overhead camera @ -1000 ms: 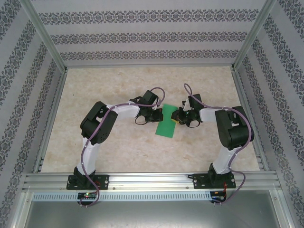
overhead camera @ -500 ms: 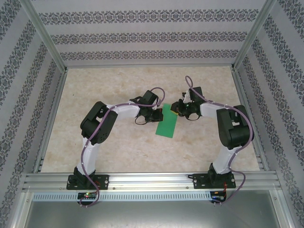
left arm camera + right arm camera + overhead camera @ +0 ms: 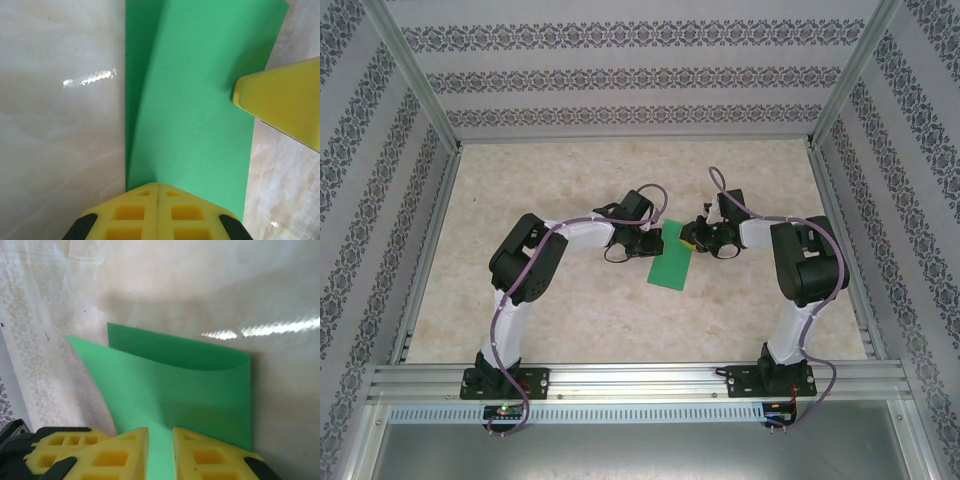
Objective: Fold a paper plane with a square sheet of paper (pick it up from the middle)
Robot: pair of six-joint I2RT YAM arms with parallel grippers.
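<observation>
My left pincer (image 3: 158,186), pressed together, sat on the paper's (image 3: 200,110) long edge; my right pincer (image 3: 160,435), slightly spread, faced it from the opposite long edge.

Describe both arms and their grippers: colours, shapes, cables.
The left arm and right arm have white links, bulky black joint housings and a purple cable looped along each. The left gripper and right gripper have yellow wedge fingers with rectangular pockets, black at the outer corners.
</observation>
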